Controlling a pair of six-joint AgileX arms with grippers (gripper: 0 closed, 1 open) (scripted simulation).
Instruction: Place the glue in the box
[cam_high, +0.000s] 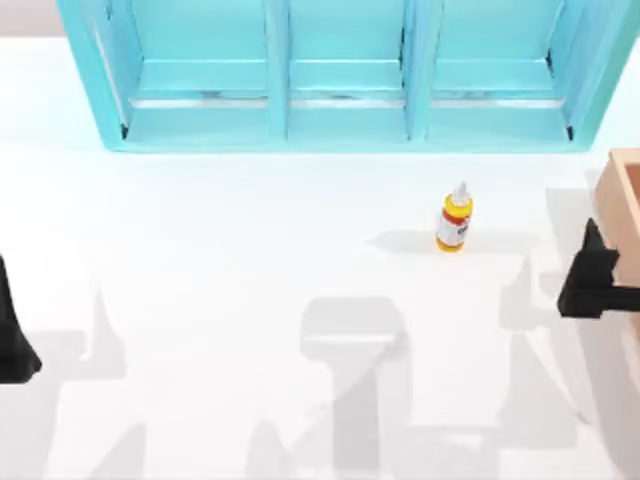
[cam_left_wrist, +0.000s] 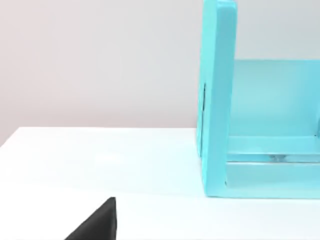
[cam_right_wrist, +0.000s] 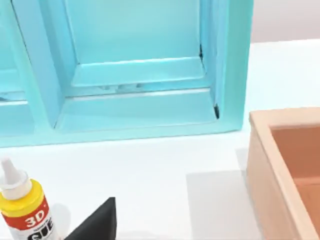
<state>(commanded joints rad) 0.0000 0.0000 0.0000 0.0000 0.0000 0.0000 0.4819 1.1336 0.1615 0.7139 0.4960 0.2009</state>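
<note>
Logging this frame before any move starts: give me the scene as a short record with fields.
glue: the glue stands upright on the table, right of centre, untouched
box: the box sits at the table's right edge, apart from the glue
shelf unit: turquoise shelf unit along the far side
left end effector: left end effector at the left edge, idle
right end effector: right end effector beside the box, holding nothing

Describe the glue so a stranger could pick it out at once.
Start at the big turquoise shelf unit along the table's far edge. In front of its right compartment, alone on the white table, stands the glue. It is a small yellow bottle with a white pointed cap and red-and-white label, left of the tan box.
</note>
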